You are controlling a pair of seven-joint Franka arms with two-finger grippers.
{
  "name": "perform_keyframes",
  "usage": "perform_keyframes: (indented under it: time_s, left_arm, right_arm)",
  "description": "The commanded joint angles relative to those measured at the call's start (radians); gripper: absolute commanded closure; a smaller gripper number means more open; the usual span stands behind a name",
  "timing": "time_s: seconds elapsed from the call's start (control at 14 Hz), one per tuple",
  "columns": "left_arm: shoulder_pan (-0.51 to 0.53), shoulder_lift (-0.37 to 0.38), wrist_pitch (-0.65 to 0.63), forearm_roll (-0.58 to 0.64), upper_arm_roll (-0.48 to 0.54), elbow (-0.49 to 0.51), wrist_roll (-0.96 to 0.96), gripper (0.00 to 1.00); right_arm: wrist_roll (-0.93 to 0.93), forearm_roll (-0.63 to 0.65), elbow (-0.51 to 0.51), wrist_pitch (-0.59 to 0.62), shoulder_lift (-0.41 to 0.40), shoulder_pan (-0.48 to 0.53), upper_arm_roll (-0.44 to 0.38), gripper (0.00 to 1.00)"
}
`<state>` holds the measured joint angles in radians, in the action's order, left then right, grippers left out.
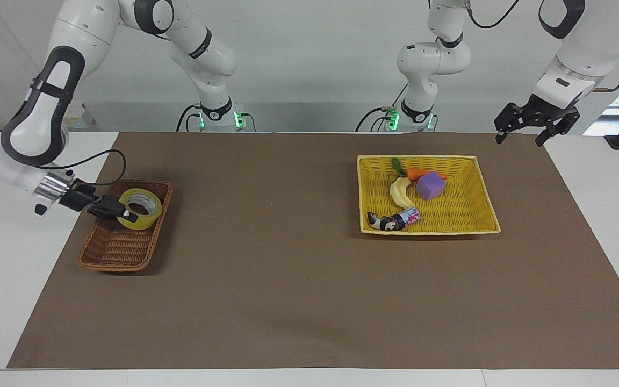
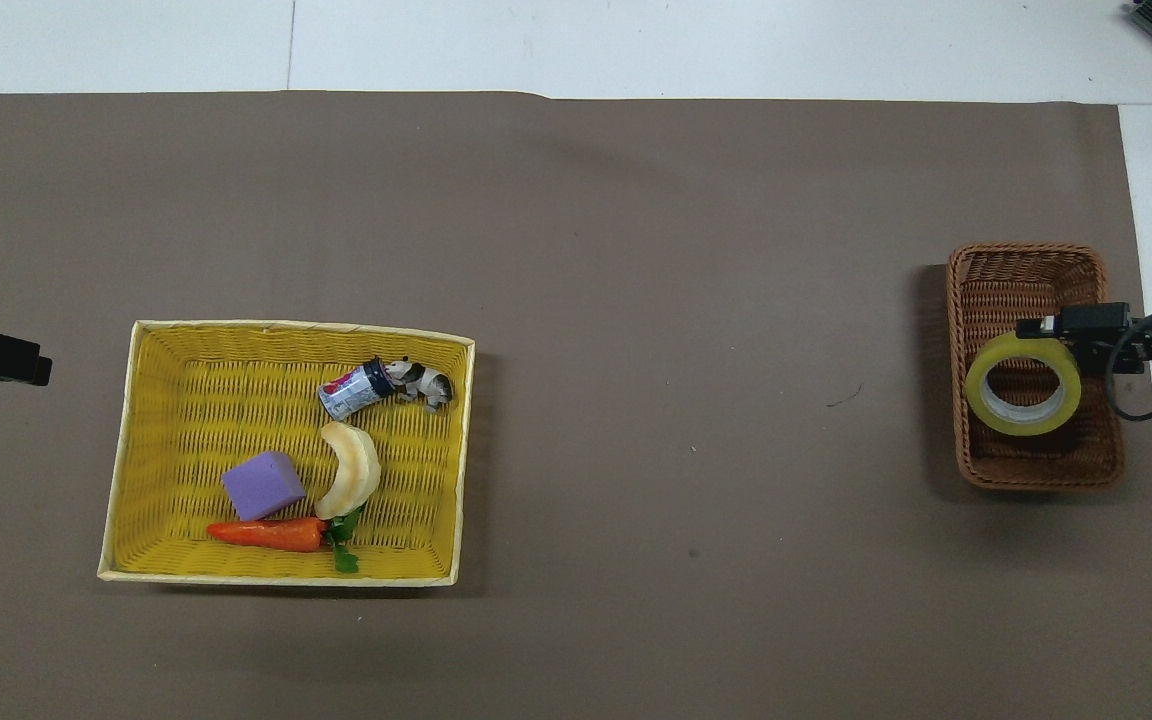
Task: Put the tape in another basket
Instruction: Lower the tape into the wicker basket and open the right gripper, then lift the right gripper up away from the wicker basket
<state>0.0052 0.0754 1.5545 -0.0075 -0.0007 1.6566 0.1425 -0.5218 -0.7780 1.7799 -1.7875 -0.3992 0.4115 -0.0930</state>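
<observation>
Tape (image 1: 139, 208) lies in the basket (image 1: 121, 252) at eight o'clock of our right gripper (image 1: 117, 212), whose grasp we cannot tell; left gripper (image 1: 524, 128) waits released.

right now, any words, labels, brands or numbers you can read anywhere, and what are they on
None can be read.
Can in the yellow basket: printed label in red, white and blue, too small to read.
Tape in the brown basket: no print visible.
Arm bases: a round mark on each, too small to read.
</observation>
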Motion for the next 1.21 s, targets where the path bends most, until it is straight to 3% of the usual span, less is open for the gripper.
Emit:
perform_keyframes:
  time_s: [0.0, 0.5, 0.71, 0.93, 1.14]
  left_arm:
    - [0.006, -0.006, -0.016, 0.017, -0.004, -0.017, 0.012, 0.00]
    - [0.006, -0.006, -0.016, 0.018, -0.004, -0.017, 0.012, 0.00]
    - [0.006, -0.006, -0.016, 0.017, -0.004, -0.017, 0.012, 0.00]
    - [0.006, -0.006, -0.016, 0.017, -0.004, -0.017, 0.012, 0.00]
    - [0.006, -0.006, -0.016, 0.017, -0.004, -0.017, 0.012, 0.00]
  right_arm:
    - [-0.038, -0.009, 0.013, 0.007, 0.014, 0.010, 0.007, 0.00]
    - [-0.038, -0.018, -0.126, 0.007, -0.036, 0.016, 0.010, 0.00]
    - [-0.027, 0.011, -0.197, -0.015, -0.021, -0.006, 0.022, 0.00]
    - [0.037, 0.252, -0.208, -0.142, 0.081, -0.135, 0.022, 0.00]
    - [0.234, 0.445, -0.203, -0.145, 0.157, -0.229, 0.024, 0.00]
